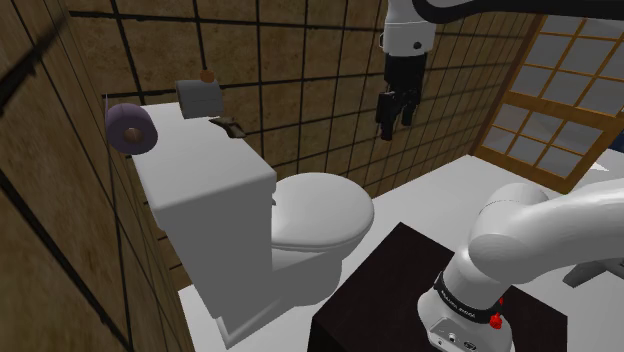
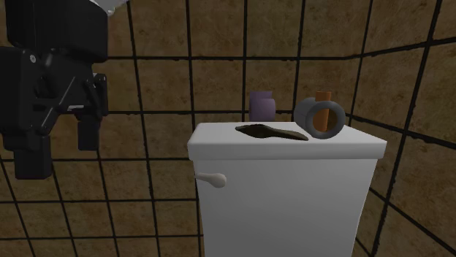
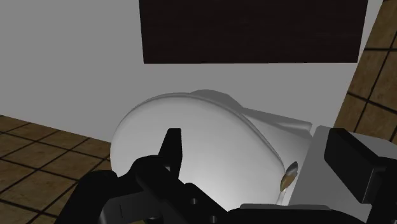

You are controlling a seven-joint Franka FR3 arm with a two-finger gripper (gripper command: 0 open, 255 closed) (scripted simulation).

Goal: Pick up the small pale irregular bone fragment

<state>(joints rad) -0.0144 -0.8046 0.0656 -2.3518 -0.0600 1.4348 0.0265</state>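
Observation:
The fragment (image 1: 232, 127) is a small, dark brown, irregular flat piece lying on the white toilet tank lid (image 1: 190, 165), near the tiled wall. From the second exterior view the fragment (image 2: 269, 132) lies at the lid's (image 2: 343, 142) middle front. My black gripper (image 1: 396, 128) hangs open in the air, high above and beyond the closed toilet bowl (image 1: 320, 210), well to the shoulder view's right of the fragment. In the second exterior view the gripper (image 2: 61, 160) is at the left, nearer the camera than the tank. In the wrist view the gripper (image 3: 257, 137) is empty over the bowl (image 3: 191, 121).
A purple roll (image 1: 130, 126) (image 2: 261, 104), a grey roll (image 1: 198, 96) (image 2: 320, 117) and an orange-brown cylinder (image 1: 207, 75) (image 2: 323, 96) share the tank lid. Brown tiled walls stand close behind. The dark stand (image 1: 390, 290) sits beside the bowl; a lattice screen (image 1: 560, 100) is at the right.

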